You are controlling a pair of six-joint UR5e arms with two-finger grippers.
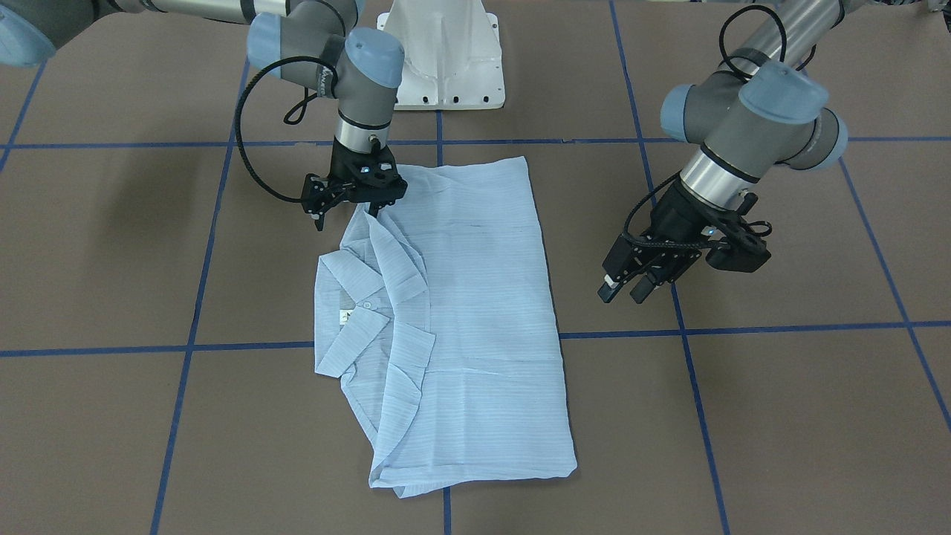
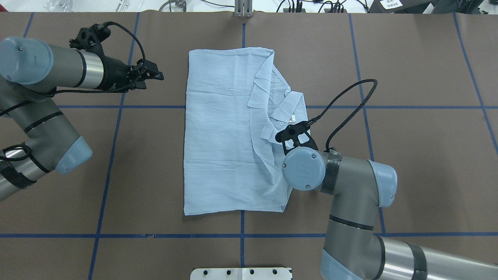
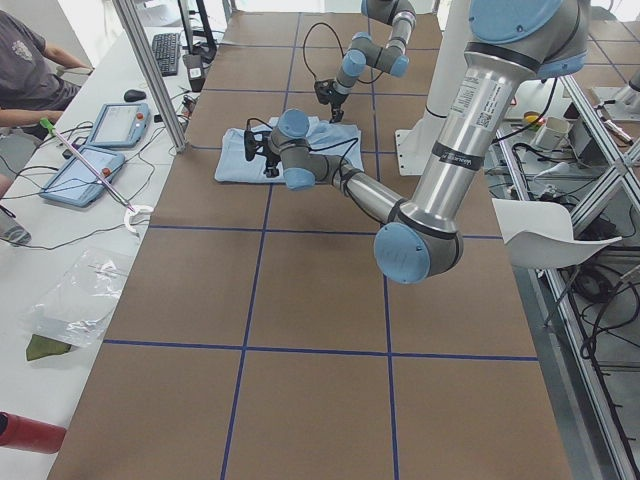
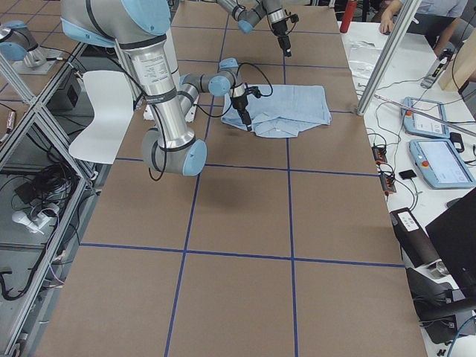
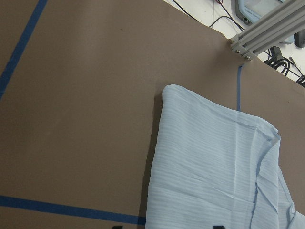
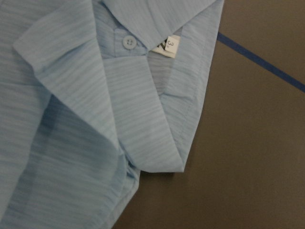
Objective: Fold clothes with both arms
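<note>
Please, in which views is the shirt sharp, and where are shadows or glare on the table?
Right wrist-mounted view: close and sharp; the shirt stripes, a button and the neck label are clear. Left wrist-mounted view: also sharp, even light, no glare. Exterior front-facing view: only soft, faint shadows on the table, no glare. Both side views: shirt too small for detail.

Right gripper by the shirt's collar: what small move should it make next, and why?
Probably lower the right gripper a little and close it on the shirt edge beside the collar. Its jaws look open right at that edge, gripping nothing, and the left gripper hovers open off the cloth.
</note>
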